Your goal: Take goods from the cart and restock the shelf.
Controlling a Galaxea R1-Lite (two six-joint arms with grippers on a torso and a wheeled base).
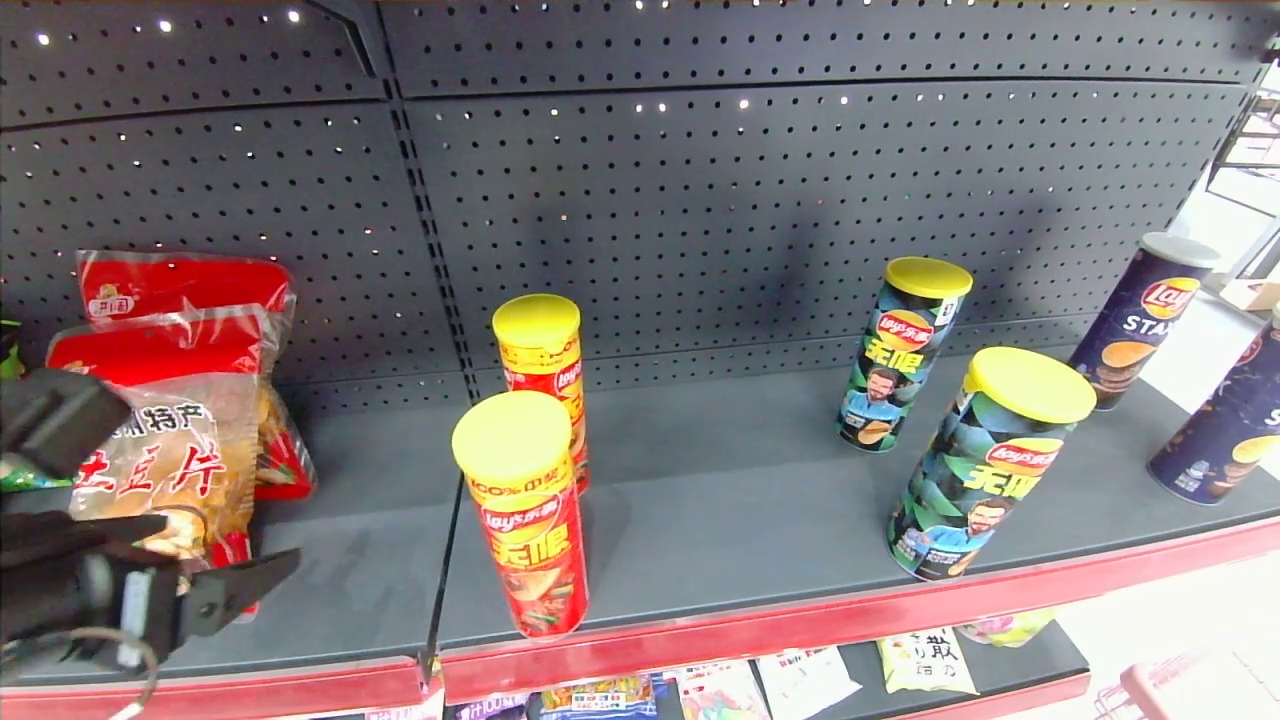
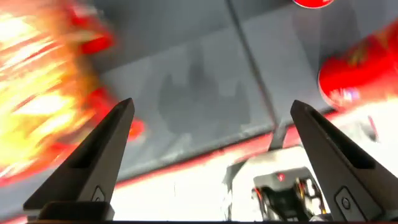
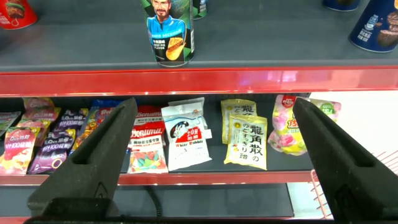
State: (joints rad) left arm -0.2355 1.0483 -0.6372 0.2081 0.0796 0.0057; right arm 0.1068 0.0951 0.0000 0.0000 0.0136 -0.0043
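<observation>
Six chip cans are seen standing upright on the grey shelf board [image 1: 720, 500], all with lids on, so what is inside them cannot be told. The front red can [image 1: 525, 520] is set near the red front lip [image 1: 800, 625], just beside the seam between two boards, and the rear red can [image 1: 545, 380] is placed close behind it. Well apart to the right, the front green can [image 1: 985, 470] is found near the lip, and the rear green can [image 1: 900, 355] nearer the pegboard back [image 1: 700, 200]. The navy cans [image 1: 1140, 320], two of them, are stood at the far right end. A broad bare stretch of board is left between the red pair and the green pair.

At the left end, snack bags [image 1: 170, 400] are stacked upright against the pegboard back. The left gripper [image 2: 211, 106] is held before the lip, with the bags to one side and the front red can to the other; its fingers are spread wide and nothing is gripped between them. The right gripper [image 3: 214, 102] is held lower, facing the lower shelf [image 3: 205, 179] beneath the front green can; its fingers are likewise spread wide, with nothing held. On that lower shelf, flat candy packets [image 3: 186, 134] are laid side by side
</observation>
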